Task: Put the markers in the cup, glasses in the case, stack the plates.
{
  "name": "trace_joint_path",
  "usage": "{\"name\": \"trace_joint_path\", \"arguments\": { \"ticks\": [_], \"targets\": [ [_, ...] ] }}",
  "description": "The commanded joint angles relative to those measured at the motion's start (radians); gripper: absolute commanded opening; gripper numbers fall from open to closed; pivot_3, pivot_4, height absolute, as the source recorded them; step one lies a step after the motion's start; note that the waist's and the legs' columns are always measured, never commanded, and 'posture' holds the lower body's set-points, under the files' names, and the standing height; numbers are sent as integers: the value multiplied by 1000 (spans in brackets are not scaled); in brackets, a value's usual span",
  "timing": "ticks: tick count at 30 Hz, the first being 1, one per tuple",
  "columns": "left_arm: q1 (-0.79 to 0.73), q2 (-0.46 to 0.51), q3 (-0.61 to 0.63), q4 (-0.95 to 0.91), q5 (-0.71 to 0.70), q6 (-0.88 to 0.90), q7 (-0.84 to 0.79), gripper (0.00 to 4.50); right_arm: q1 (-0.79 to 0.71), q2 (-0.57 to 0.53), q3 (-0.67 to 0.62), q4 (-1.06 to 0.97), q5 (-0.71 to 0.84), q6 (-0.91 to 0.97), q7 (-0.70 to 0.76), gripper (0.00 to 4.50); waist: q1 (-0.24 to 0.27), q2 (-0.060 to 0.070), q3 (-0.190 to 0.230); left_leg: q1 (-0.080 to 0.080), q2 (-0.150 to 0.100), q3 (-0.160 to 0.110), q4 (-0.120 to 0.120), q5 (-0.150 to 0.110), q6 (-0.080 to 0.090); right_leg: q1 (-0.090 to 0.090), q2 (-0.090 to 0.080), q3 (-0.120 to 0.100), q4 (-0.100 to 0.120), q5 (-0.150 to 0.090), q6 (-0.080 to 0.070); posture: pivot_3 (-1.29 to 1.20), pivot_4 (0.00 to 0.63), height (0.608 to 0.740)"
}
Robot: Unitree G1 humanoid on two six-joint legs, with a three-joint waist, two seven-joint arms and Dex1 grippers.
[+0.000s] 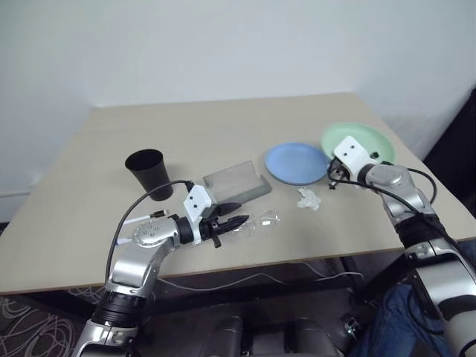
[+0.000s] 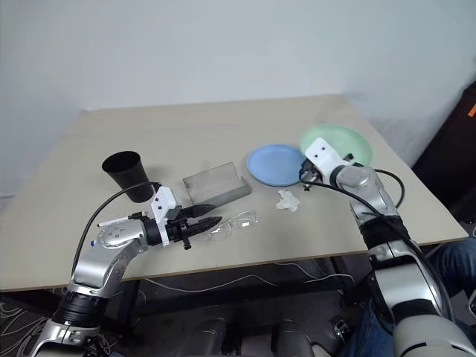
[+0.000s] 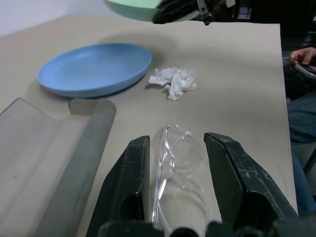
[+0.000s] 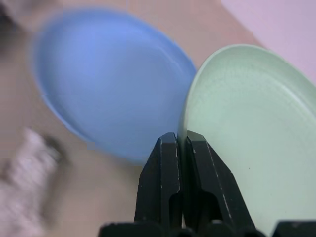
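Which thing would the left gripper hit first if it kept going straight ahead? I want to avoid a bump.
The glasses: they already lie between the open left gripper fingers. Past them, the line runs roughly toward the crumpled white scrap, though depth there is hard to judge.

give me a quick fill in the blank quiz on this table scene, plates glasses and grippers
1. The right gripper is shut on the rim of the ____ plate.
2. The glasses lie on the table between the fingers of the ____ gripper.
3. The crumpled white scrap lies nearest the ____ plate.
4. The lid of the case is ____.

Missing words: mint green; left; light blue; open
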Motion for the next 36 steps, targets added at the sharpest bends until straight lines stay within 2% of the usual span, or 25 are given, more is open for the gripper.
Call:
{"name": "trace_joint_path", "arguments": {
  "ticks": [1,6,10,18,24,28,33,36],
  "targets": [
    [-25,1,14,-7,-3,-21,-2,1754,-100,38,2,119,-8,-139,70,31,1,0,0,0,2,1,2,2,3,0,2,-4,-1,0,0,0,0,721],
    [-25,2,17,-8,-3,-23,0,1754,-188,99,9,302,-29,-252,134,31,8,0,0,0,8,0,2,3,5,6,9,-5,-16,3,2,0,0,721],
    [-11,5,21,-25,-5,-21,7,1754,-233,130,-3,412,-42,-278,146,1009,8,0,0,-1,8,3,-2,3,6,5,9,1,-20,6,-1,0,0,721],
    [7,11,26,-44,-8,-17,17,1754,-242,128,-40,423,-25,-326,175,3743,6,0,0,0,11,9,-5,3,5,0,14,12,-17,7,-3,0,0,721],
    [-2,14,26,-41,-8,-15,16,1754,-170,71,-97,274,51,-241,345,3743,7,-1,-1,0,12,12,-5,3,5,-4,14,14,-17,8,-3,0,0,721],
    [-12,15,23,-29,-8,-19,10,1754,-73,13,-90,121,68,-32,436,3743,8,-2,-1,0,12,12,-4,3,5,-3,12,14,-17,8,-4,0,0,721],
    [-35,8,15,-5,-4,-26,3,1754,4,-18,-82,-10,73,226,463,3743,7,-2,-1,-1,12,13,-5,3,5,-6,12,15,-17,10,-7,0,0,721],
    [-51,1,10,12,-1,-31,-1,1754,35,-17,-72,-53,66,305,460,3743,6,-2,-1,-1,14,13,-5,3,5,-7,14,15,-16,11,-8,0,0,721]
  ]
}}
